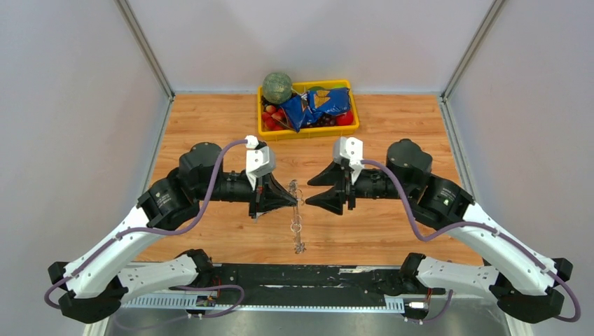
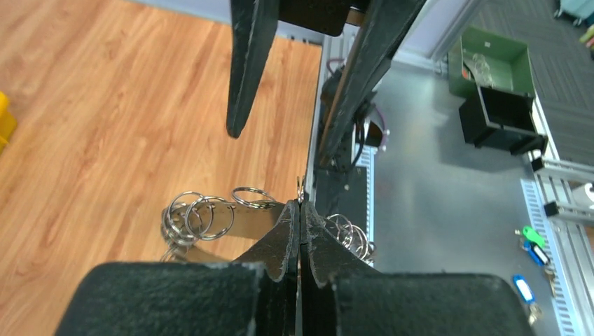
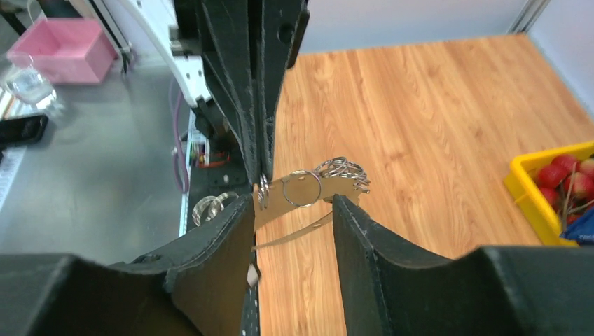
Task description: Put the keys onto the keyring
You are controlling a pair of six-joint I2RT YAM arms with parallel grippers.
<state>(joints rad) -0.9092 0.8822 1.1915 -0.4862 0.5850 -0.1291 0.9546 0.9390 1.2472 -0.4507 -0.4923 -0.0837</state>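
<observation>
My left gripper (image 1: 295, 201) is shut on the keyring (image 1: 298, 225), a thin silver loop fringed with small rings that hangs down from the fingertips over the wooden table. In the left wrist view the shut gripper (image 2: 300, 205) has the keyring's small rings (image 2: 201, 213) bunched on both sides of it. My right gripper (image 1: 307, 192) is open and empty, facing the left one, a short way right of the keyring. In the right wrist view the open gripper (image 3: 293, 203) frames the keyring (image 3: 316, 185) just ahead of its tips. No black-headed keys are in view.
A yellow tray (image 1: 309, 133) at the back centre of the table holds a green ball (image 1: 277, 87), a blue bag (image 1: 319, 107) and red fruit. Off the table's near edge lie keys with green and blue tags (image 2: 531, 236) and a black box (image 2: 501, 119).
</observation>
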